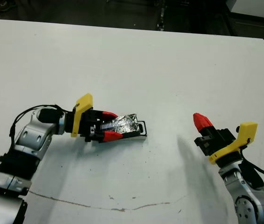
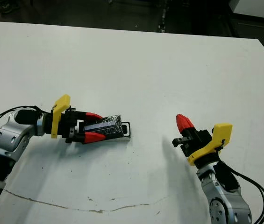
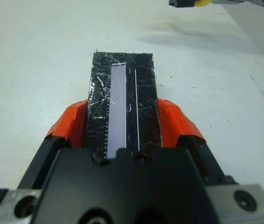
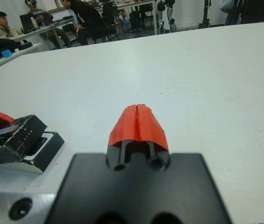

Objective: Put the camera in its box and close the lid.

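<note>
Now the left gripper [image 1: 109, 125] is clamped on the lid [image 3: 121, 100], one red finger along each long side, left of centre in the head view. It lies askew over the box [image 4: 47, 150]. Lower right, the right gripper [image 4: 138, 122] hovers, fingers pressed together.

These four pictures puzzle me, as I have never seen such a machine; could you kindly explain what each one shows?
It is a two-armed robot at a white table. Two pictures come from cameras on its head, looking down; the other two from cameras on each wrist. The left gripper has its red fingers on either side of a speckled black lid, which sits on a small box with one end left uncovered. The right gripper is off to the side above the table, fingers shut, holding nothing. The wrist view also shows people beyond the table.
</note>
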You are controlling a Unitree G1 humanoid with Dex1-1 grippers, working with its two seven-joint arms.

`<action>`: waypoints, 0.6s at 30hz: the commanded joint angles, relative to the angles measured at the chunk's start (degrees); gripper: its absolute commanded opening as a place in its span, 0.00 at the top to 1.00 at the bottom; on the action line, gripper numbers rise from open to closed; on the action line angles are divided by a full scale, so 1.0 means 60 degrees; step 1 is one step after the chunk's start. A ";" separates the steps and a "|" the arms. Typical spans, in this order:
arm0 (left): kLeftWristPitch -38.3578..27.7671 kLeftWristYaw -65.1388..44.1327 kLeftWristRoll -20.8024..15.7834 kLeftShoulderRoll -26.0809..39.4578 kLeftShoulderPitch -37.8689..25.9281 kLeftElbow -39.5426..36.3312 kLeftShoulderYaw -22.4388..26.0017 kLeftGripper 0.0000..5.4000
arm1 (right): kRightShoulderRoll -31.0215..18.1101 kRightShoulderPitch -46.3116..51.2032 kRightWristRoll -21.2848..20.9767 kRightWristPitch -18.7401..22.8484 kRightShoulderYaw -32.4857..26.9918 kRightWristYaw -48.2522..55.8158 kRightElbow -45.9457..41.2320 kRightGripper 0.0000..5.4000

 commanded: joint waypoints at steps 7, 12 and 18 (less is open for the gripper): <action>-0.0034 0.0090 0.0051 -0.0807 0.0138 0.0729 -0.0580 0.42 | -0.0161 0.0113 -0.0063 0.0115 -0.0119 -0.0114 -0.0140 1.00; -0.0686 -0.0181 0.0291 -0.0927 -0.0238 0.1455 -0.0825 0.42 | -0.0153 0.0075 0.0034 0.0049 -0.0140 0.0005 -0.0033 1.00; -0.1175 -0.0702 0.0768 -0.0884 -0.1134 0.2449 -0.1282 0.42 | -0.0221 0.0044 0.0106 0.0098 -0.0171 0.0094 -0.0003 1.00</action>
